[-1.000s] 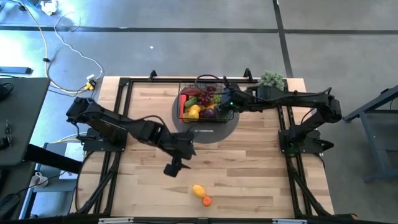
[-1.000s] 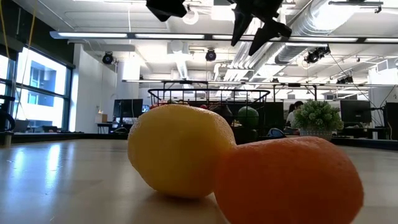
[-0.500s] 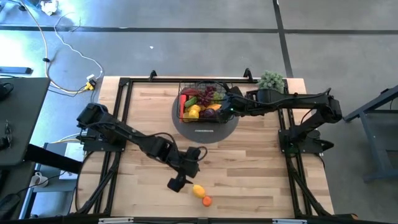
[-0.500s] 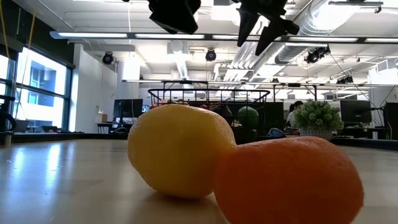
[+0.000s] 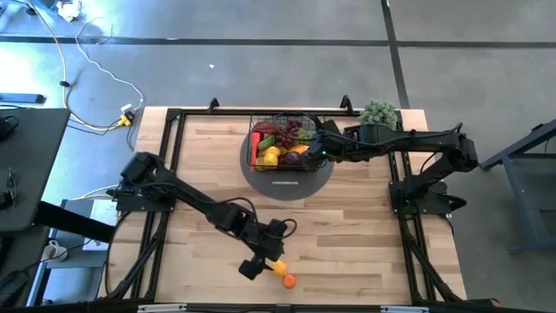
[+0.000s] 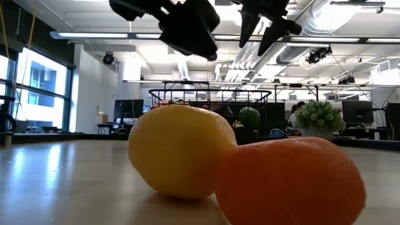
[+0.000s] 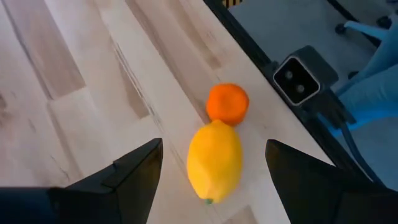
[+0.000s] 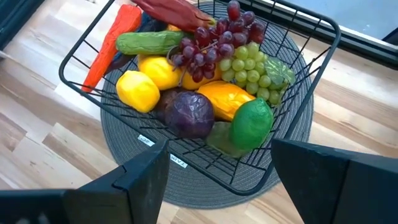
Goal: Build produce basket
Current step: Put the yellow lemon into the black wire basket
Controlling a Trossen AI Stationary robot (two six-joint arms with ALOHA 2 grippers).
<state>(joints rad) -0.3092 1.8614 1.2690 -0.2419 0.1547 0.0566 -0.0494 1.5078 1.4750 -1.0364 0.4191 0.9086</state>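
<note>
My left gripper (image 7: pixel 211 165) has travelled down over the lemon (image 7: pixel 214 161), fingers spread either side, its long axis running along the gap; right gripper (image 8: pixel 217 165) hovers spread above the basket (image 8: pixel 323 25)

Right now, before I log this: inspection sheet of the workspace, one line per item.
Surface: wooden table, round grey mat under the basket.
Job's things: basket holds grapes, lemons, a cucumber, a lime and more; a lemon and an orange fruit lie touching near the table's front edge.
Clutter: potted plant at the far right corner.
Grippers: left gripper hangs over the loose lemon, fingers open, holding nothing; right gripper over the basket's near side, fingers open, empty.
Cables: loose cables on the floor left of the table.
Surroundings: office room behind; a person far off beyond the plant.
</note>
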